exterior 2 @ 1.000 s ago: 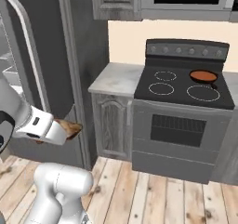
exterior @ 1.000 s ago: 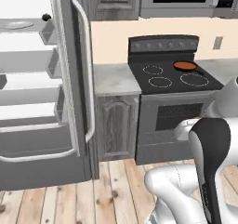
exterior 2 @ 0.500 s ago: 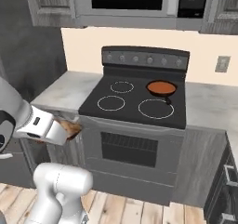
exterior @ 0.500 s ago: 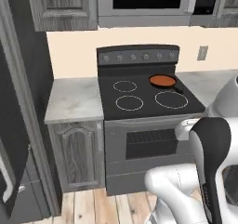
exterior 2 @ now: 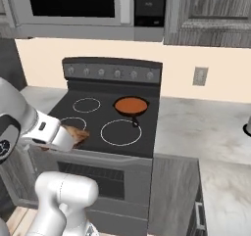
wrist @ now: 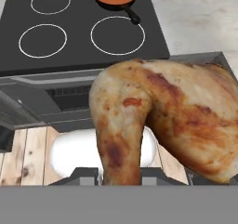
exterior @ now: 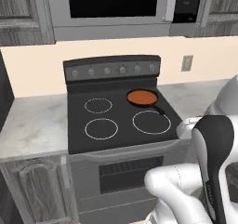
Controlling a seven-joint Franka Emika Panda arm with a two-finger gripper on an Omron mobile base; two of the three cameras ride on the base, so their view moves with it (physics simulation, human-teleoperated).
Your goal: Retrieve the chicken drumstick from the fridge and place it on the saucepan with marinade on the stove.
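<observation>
A golden-brown roasted chicken drumstick point(wrist: 158, 125) is clamped in the robot's tool point(wrist: 120, 174), its narrow end pinched between the two dark fingertips and its bulk hanging forward. From the right base camera, the drumstick point(exterior 2: 74, 135) sits at the end of the white arm, low in front of the stove's front edge, on the side of the near left burner.

The black glass stove point(exterior: 116, 125) has four white ring burners. On its far right burner rests the small saucepan point(exterior: 143, 98), dark-rimmed with a short handle pointing toward the front. Inside it lies a flat orange-red disc of marinade point(exterior 2: 130, 104); nothing else is in the pan. The other three burners carry nothing.

Judging by this, the fetching part is done and the carrying step is in hand. The next move likely calls for raising the drumstick above the stove, reaching across to the far right burner, centring it over the pan, lowering it, and only then parting the fingers.

A grey speckled countertop point(exterior: 28, 125) flanks the stove, and a microwave point(exterior: 111, 9) hangs above it.
</observation>
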